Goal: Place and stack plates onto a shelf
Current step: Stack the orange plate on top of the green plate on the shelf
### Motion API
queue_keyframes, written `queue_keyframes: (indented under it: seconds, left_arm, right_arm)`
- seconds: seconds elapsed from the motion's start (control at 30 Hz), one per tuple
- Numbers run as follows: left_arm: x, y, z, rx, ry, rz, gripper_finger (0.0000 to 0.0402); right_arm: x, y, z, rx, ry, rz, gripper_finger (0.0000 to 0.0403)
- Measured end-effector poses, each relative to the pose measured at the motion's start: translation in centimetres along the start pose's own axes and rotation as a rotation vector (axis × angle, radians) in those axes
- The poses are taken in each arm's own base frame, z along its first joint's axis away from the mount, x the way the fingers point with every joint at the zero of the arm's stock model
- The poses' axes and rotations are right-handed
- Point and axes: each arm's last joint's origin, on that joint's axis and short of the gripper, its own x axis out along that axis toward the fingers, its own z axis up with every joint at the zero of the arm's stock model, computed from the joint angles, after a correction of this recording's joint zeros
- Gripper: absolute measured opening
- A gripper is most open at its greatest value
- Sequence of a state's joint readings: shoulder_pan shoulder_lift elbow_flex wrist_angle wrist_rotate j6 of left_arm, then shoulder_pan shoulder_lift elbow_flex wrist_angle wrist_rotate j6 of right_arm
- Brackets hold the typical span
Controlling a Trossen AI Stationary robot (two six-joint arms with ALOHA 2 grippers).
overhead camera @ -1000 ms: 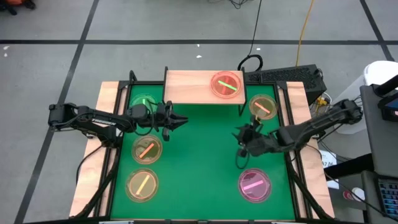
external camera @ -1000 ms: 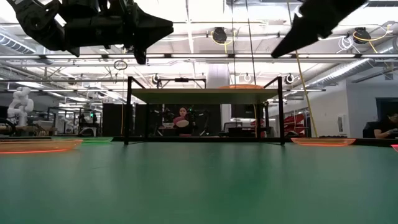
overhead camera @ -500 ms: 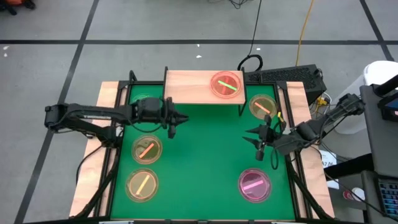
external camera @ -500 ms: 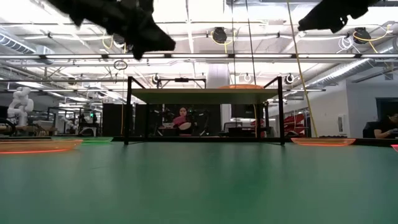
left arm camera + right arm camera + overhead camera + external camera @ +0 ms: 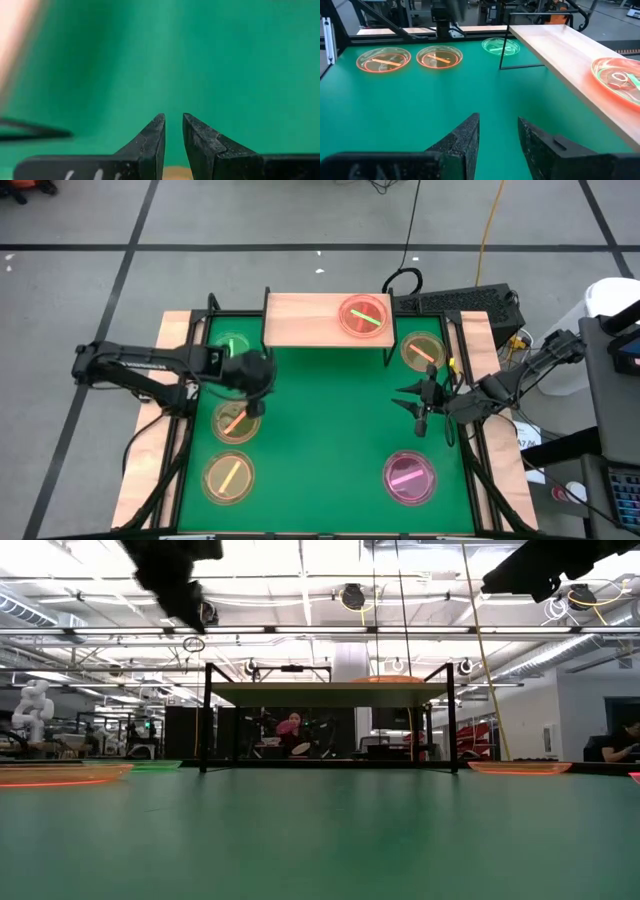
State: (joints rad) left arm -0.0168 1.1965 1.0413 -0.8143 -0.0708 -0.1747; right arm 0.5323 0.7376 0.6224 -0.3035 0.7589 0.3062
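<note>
Amber plate [image 5: 236, 421] just below left gripper [image 5: 256, 397] | fingers [image 5: 150, 142] parted, empty | right fingers [image 5: 462, 137] parted, empty

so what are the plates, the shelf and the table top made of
Plates: probably clear tinted plastic, possibly glass; the green surface shows through them and their rims glow. Shelf: pale unfinished-looking wood board, with faint grain and a matte look, on thin black legs that look like metal rod. Table top: a matte green sheet, likely felt or rubber mat, with no glare; light wood edging shows at its sides.
</note>
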Motion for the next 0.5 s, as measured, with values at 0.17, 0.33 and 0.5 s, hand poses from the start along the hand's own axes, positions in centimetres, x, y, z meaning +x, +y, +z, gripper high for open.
queue_keyframes:
  seconds: [0.17,0.33,0.5]
  left_arm:
    - [0.9,-2.2,-2.5,-0.044,0.144,-0.073,0.0072]
    - [2.7,-4.4,-5.2,-0.109,0.196,-0.127,0.0072]
    - [4.3,-5.8,-8.7,-0.128,0.318,-0.183,0.0072]
  right_arm:
    - [0.0,0.0,0.1,0.01,-0.006,0.003,0.0116]
    - [0.0,0.2,0.5,0.042,-0.037,0.017,0.0116]
    - [0.0,0.4,0.8,0.065,-0.048,0.083,0.0116]
